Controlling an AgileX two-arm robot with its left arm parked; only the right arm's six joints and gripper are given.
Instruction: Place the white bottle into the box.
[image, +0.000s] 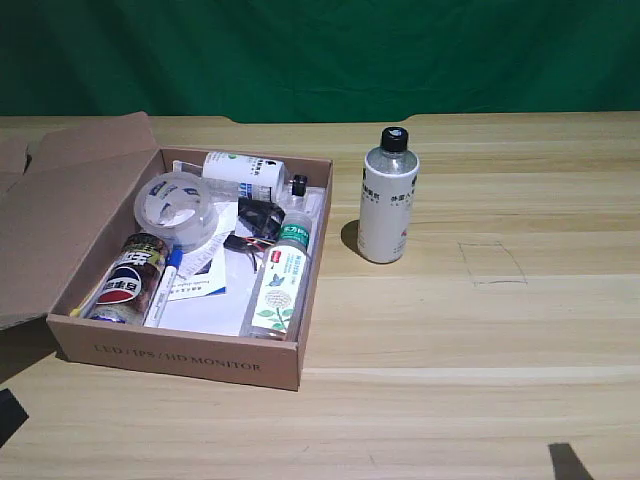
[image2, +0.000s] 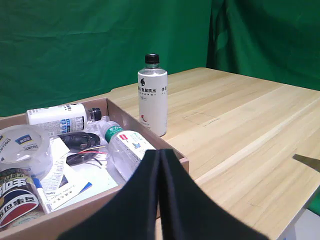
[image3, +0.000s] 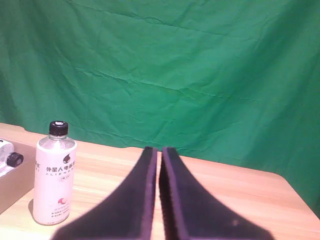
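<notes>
The white bottle (image: 388, 200) stands upright on the wooden table, black cap on top, just off the open box (image: 180, 355) toward the exterior view's right. The left wrist view shows the bottle (image2: 152, 100) beyond the box's rim (image2: 172, 152). In the right wrist view the bottle (image3: 55, 180) stands apart from my right gripper (image3: 159, 150), whose black fingers are shut with nothing between them, and a corner of the box (image3: 12, 185) shows at the edge. In the exterior view only a dark tip of that gripper (image: 565, 460) shows at the bottom edge, well short of the bottle.
Inside the box lie a similar white bottle (image: 240, 175), a roll of clear tape (image: 178, 210), a green-banded clear bottle (image: 280, 280), a cola can (image: 125, 280), a pen and papers. The box flap (image: 60, 210) opens toward the exterior view's left. A pencilled square (image: 490, 262) marks the table.
</notes>
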